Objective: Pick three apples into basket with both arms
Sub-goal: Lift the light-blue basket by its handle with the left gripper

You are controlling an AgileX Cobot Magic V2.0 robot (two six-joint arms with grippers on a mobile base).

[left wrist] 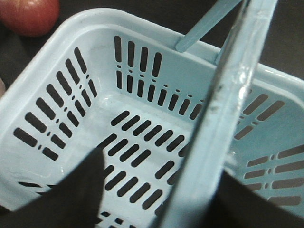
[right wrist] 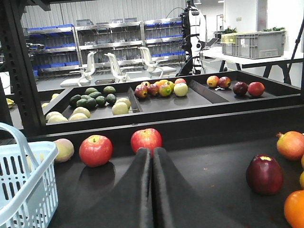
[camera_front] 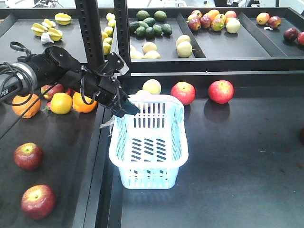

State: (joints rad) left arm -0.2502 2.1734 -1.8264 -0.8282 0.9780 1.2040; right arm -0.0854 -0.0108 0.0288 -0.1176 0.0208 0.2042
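The pale blue basket [camera_front: 148, 142] stands empty in the middle; it also shows as basket [left wrist: 95, 19] and basket [right wrist: 19, 175]. My left gripper [camera_front: 127, 108] hangs over its back-left rim. In the left wrist view the left gripper [left wrist: 161, 166] is open, and the basket's handle bar [left wrist: 223, 109] runs between the fingers, close to the right one. Two dark red apples [camera_front: 28, 156] [camera_front: 38, 201] lie on the left table. A third dark red apple [right wrist: 264, 174] lies right of my right gripper [right wrist: 153, 149], which is shut and empty well above the table.
Two brighter red apples [camera_front: 183, 92] [camera_front: 221, 91] and a pale fruit [camera_front: 152, 86] lie behind the basket. Oranges [camera_front: 26, 105] [camera_front: 83, 102] sit under the left arm. A black post [camera_front: 92, 28] and fruit trays [camera_front: 213, 47] stand behind. An orange [right wrist: 294, 209] lies at the right.
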